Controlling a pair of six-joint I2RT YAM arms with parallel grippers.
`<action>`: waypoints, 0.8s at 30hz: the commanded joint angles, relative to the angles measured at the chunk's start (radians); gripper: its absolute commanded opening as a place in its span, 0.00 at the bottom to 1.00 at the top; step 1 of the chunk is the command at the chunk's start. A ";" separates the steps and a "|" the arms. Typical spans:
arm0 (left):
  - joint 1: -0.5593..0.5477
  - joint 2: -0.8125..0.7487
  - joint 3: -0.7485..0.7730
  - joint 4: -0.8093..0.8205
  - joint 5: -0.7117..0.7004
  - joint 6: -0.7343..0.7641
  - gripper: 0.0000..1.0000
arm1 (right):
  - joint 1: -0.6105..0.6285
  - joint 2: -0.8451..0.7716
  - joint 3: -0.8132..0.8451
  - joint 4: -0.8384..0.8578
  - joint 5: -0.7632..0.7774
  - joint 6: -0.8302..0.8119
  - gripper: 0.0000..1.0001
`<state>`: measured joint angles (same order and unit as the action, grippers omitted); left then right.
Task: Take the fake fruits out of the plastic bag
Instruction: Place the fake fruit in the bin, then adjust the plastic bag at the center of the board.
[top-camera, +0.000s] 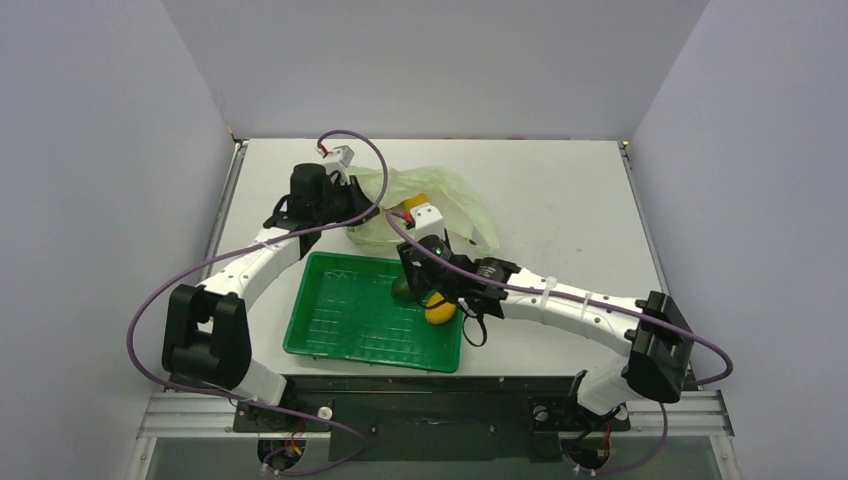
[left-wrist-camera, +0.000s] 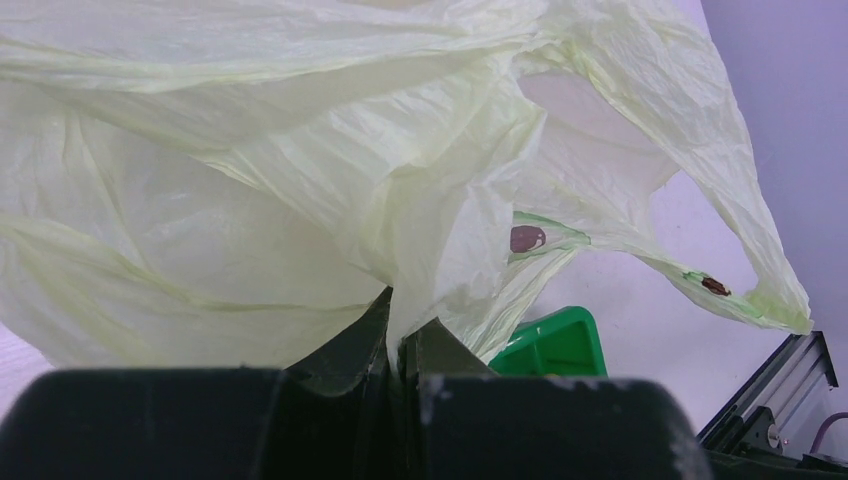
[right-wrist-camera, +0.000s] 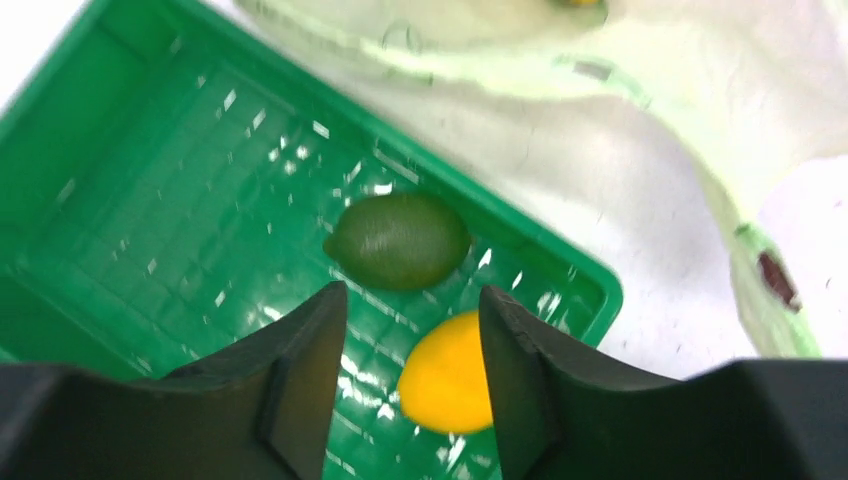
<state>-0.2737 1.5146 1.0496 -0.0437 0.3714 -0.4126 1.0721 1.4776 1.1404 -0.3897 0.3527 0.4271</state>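
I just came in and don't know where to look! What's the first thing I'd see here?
The bright green tray near the front of the table pops out. A dark green fruit and a yellow fruit lie in one corner of it, under the open right hand. Just behind the tray, the left hand pinches a crinkly pale plastic bag.

White table (top-camera: 560, 200) carries green tray (top-camera: 335, 322) and, seemingly, plastic bag (top-camera: 468, 203).
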 joint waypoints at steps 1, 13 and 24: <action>-0.005 -0.044 0.003 0.077 0.034 0.009 0.00 | -0.064 0.043 0.066 0.161 0.029 -0.013 0.43; -0.011 -0.044 -0.025 0.135 0.091 -0.035 0.00 | -0.224 0.343 0.270 0.406 -0.019 -0.025 0.42; -0.052 -0.068 -0.040 0.161 0.106 -0.004 0.00 | -0.348 0.546 0.342 0.483 -0.089 0.034 0.43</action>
<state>-0.3031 1.4857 1.0042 0.0498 0.4427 -0.4397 0.7654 2.0121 1.4418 0.0231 0.2737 0.4351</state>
